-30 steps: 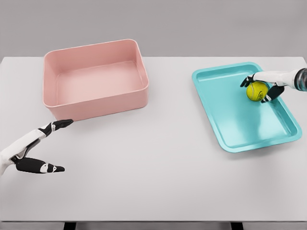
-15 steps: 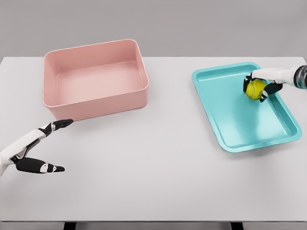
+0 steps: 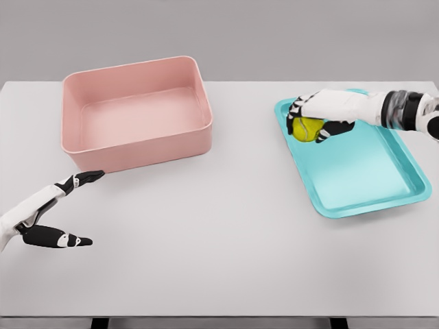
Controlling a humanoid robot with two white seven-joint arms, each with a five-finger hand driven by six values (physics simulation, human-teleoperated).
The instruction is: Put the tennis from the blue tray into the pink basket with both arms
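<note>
Two hands show over the white tabletop (image 3: 226, 226), and only one of them holds anything. The right hand (image 3: 317, 118) reaches in from the right edge, its white forearm stretched across the far part of the blue tray (image 3: 384, 195). Its black-tipped fingers (image 3: 295, 110) are curled around the tennis ball (image 3: 306, 128), which sits under the palm with its yellow-green surface showing between the digits. The ball is gripped from above, with the thumb side toward the near part of the tray. Hand and ball are over the tray's far left corner, just inside its left rim; whether the ball is touching the tray floor or lifted clear of it cannot be told from this view. The rest of the tray's floor lies nearer and to the right of that hand.

The pink basket (image 3: 137, 147) stands well to the left of the right hand, on the far left part of the tabletop, with a wide strip of bare surface between it and the tray. Its inside shows only pink floor and walls.

The left hand (image 3: 51, 218) comes in at the lower left edge, just in front of the basket's near left corner but apart from it. Its fingers are spread and loose, grasping nothing, with the upper fingertips pointing toward the basket wall.
</note>
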